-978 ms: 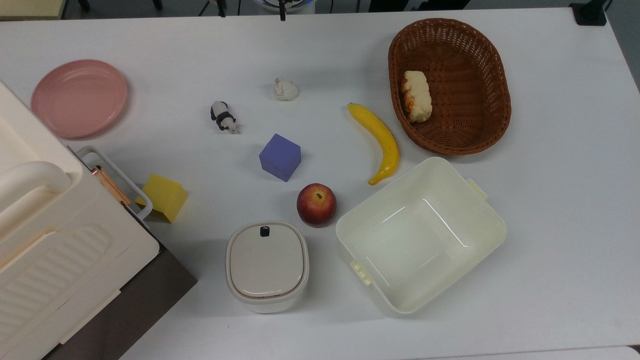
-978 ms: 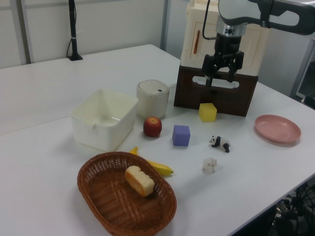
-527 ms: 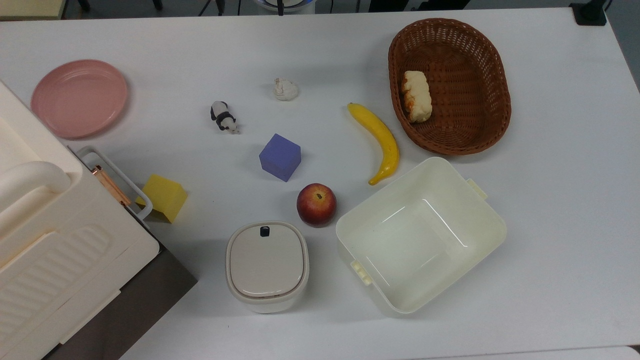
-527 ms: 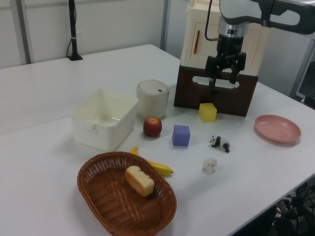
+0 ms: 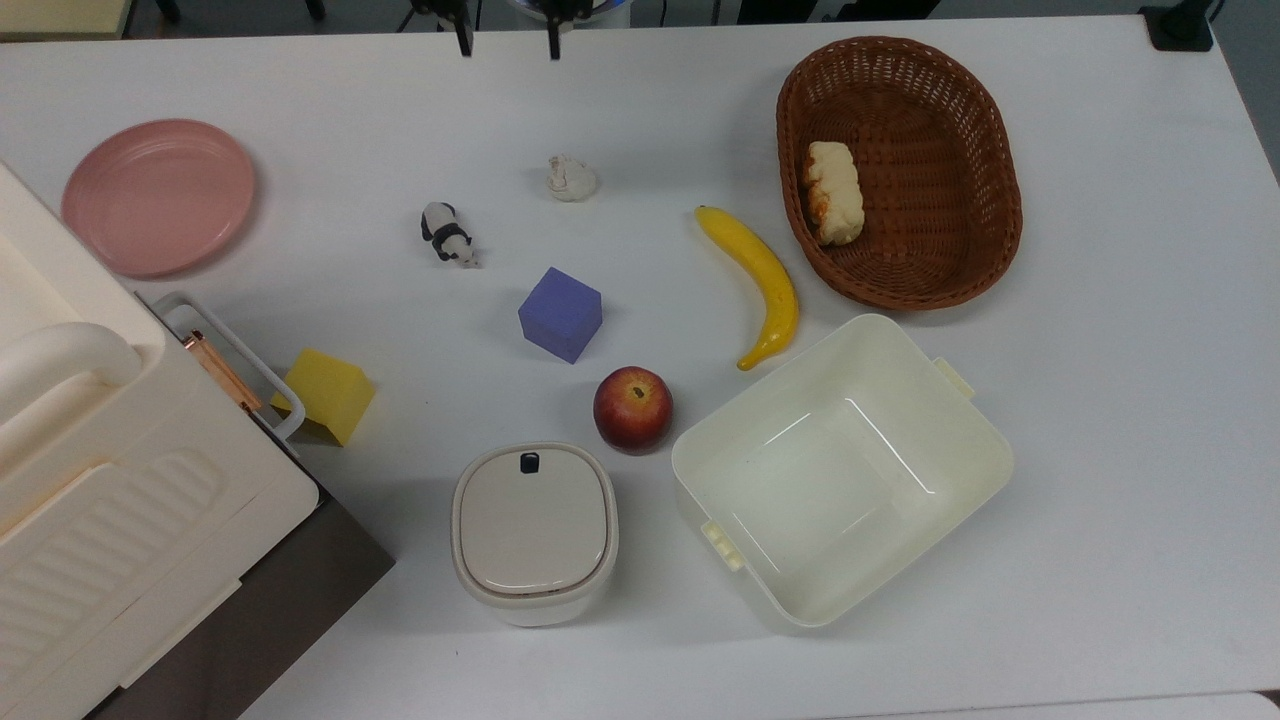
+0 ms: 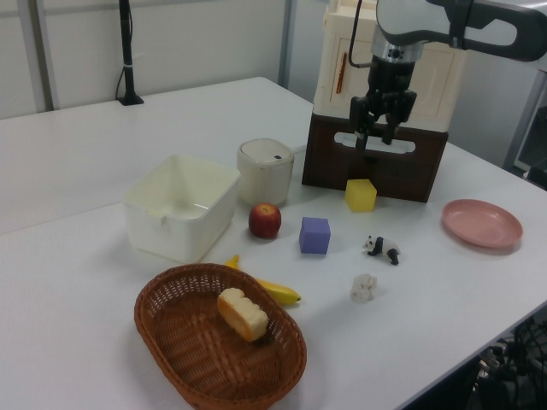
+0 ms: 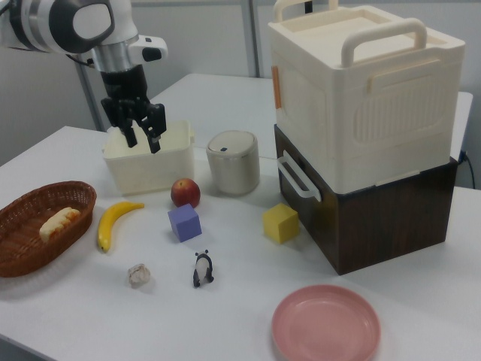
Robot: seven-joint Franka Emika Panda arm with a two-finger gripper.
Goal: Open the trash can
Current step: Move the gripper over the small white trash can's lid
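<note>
So: trash can [image 5: 534, 532] lid shut on the counter [image 5: 1100, 450]; button [image 5: 529, 461] at its 12 o'clock in the top view. Tool [image 7: 142, 137] released, empty, hanging high, presumably pre-approach.

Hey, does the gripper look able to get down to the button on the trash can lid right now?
Probably yes. The gripper hangs open and empty above the table, away from the trash can. The button sits uncovered near the lid's edge, with nothing above it; the apple stands just beside the can, lower than the lid.

I work in a lab: a bare white table [image 5: 1100, 450], partition walls, a clamped camera pole [image 6: 128, 51], toy props laid out.
</note>
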